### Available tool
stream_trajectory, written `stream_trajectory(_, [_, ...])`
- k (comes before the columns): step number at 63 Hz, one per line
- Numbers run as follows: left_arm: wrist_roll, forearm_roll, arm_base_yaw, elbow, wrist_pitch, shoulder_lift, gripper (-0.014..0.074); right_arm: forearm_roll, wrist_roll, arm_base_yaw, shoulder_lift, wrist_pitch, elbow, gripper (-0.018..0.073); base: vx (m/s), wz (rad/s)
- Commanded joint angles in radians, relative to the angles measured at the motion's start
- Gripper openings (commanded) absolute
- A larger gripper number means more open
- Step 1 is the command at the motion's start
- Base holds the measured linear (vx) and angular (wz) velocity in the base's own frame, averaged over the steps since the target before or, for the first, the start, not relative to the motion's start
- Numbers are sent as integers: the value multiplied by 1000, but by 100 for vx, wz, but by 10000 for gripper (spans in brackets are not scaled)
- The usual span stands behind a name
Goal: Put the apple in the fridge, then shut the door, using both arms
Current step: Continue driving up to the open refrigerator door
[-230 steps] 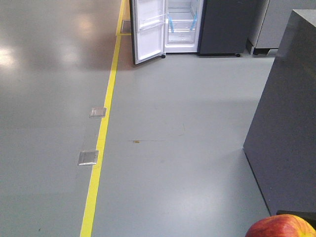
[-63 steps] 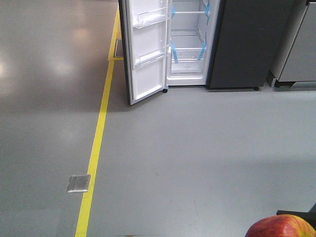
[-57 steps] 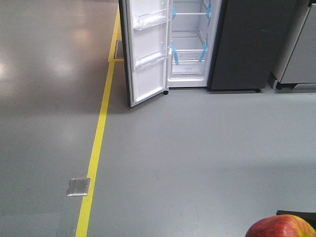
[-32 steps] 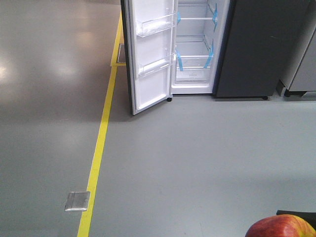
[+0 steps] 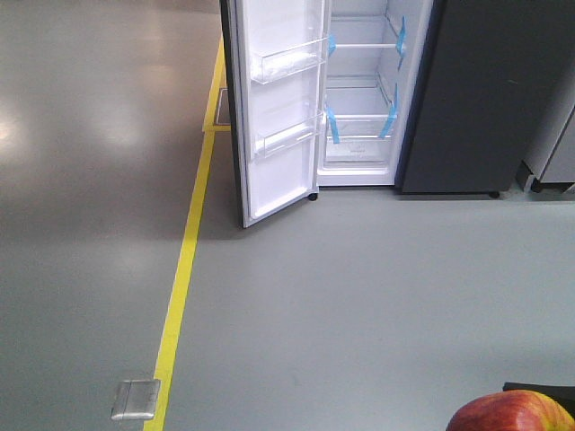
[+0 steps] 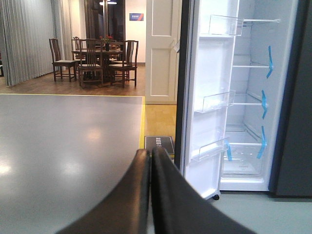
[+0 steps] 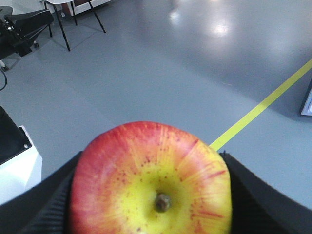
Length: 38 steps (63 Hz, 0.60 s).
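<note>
The red and yellow-green apple (image 7: 151,180) fills the right wrist view, stem toward the camera, with my right gripper (image 7: 151,195) shut on it, a black finger on each side. Its top shows in the front view's bottom right corner (image 5: 508,413). The fridge (image 5: 364,108) stands ahead at the top, white inside, with blue tape on its shelves. Its door (image 5: 278,117) is swung open to the left, with clear bins on the inner lining. My left gripper (image 6: 149,152) is shut on nothing, pointing at the door's edge (image 6: 209,73), well short of it.
A yellow floor line (image 5: 184,269) runs up to the fridge's left, with a metal floor plate (image 5: 137,400) on it. A grey cabinet (image 5: 557,135) stands right of the fridge. A dining table with chairs (image 6: 95,58) sits far behind.
The fridge has come nearer and shifted right in the front view. The grey counter at the right has left the view. The apple stays in the right gripper.
</note>
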Motion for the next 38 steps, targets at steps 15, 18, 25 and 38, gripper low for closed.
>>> stream_trajectory(15, [-6,-2,-7,21,-73,-15,-6,47,-5,1,9,-54,-27,363,19,0])
stream_trajectory(18, [-6,-2,-7,21,-73,-15,-6,47,-5,1,9,-54,-27,363,18,1])
stream_trajectory(25, [-6,-2,-7,21,-73,-15,-6,47,-5,1,9,-54,-27,363,18,1])
stream_trajectory(38, [-6,-2,-7,21,-73,-15,-6,47,-5,1,9,-54,-27,363,18,1])
